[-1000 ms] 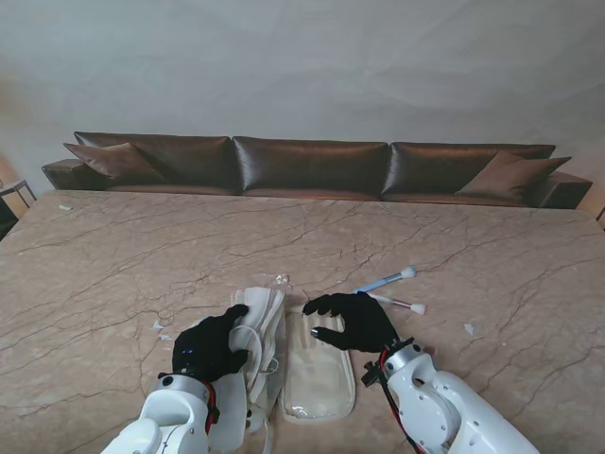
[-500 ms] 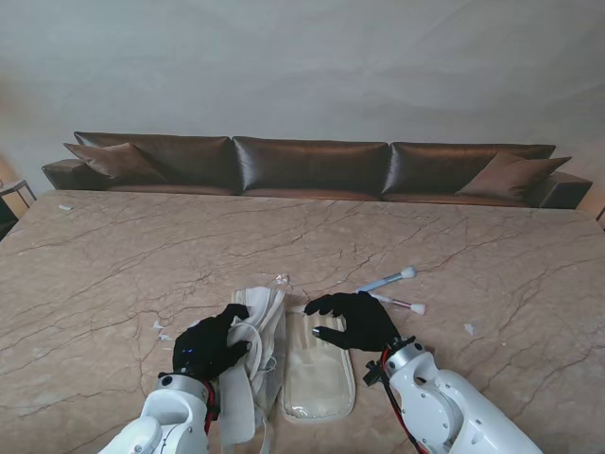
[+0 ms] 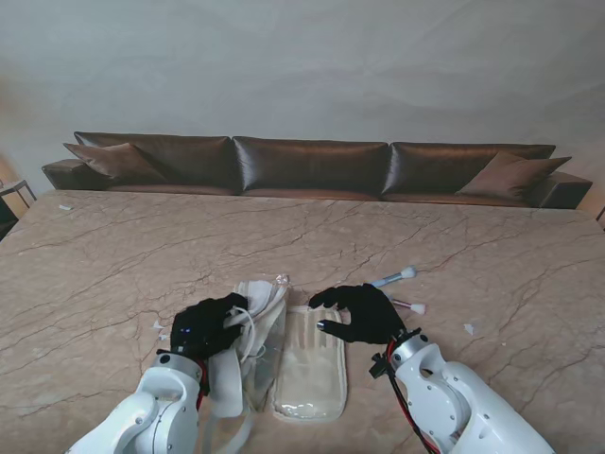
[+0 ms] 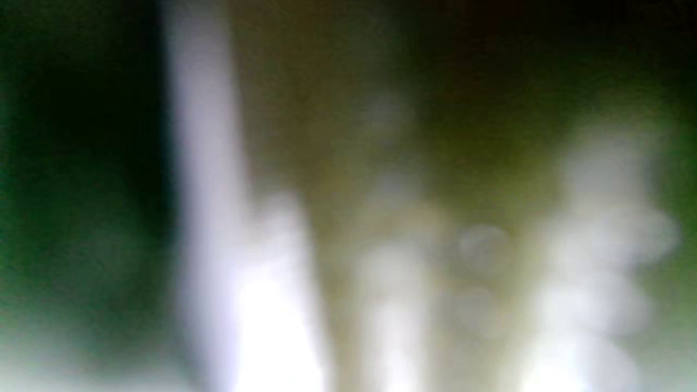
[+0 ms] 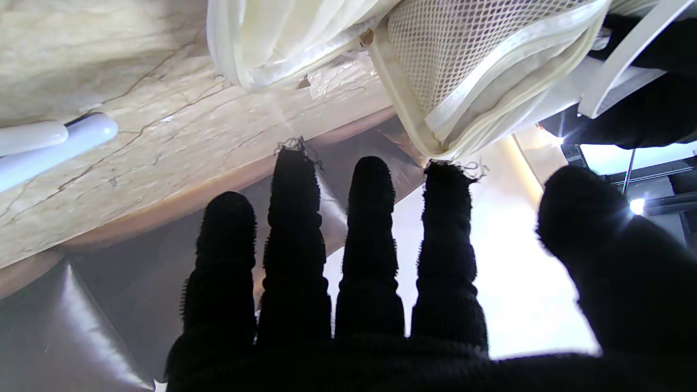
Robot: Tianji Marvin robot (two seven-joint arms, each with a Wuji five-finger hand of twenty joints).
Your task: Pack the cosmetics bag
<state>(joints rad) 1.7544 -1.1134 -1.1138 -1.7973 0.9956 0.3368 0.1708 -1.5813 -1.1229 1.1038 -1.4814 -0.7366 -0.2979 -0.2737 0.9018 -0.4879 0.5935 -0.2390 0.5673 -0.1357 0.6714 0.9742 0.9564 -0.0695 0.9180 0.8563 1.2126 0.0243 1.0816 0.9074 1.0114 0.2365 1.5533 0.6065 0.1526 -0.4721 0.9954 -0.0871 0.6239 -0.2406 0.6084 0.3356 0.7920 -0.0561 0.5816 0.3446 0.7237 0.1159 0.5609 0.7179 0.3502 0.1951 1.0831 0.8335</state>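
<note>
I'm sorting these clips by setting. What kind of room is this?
Probably a home-style living or showroom space: a long brown leather sofa with cushions against a plain wall, behind a large marble table.

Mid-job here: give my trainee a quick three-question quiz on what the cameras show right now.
1. True or false: the right hand holds a makeup brush.
2. Which hand grips the raised flap of the cosmetics bag? A) left hand B) right hand C) neither
3. Fill in: the two makeup brushes lie on the table, to the ____ of the right hand in the stand view.

Key: 1 false, its fingers are spread and hold nothing. 2 A. 3 right.
</note>
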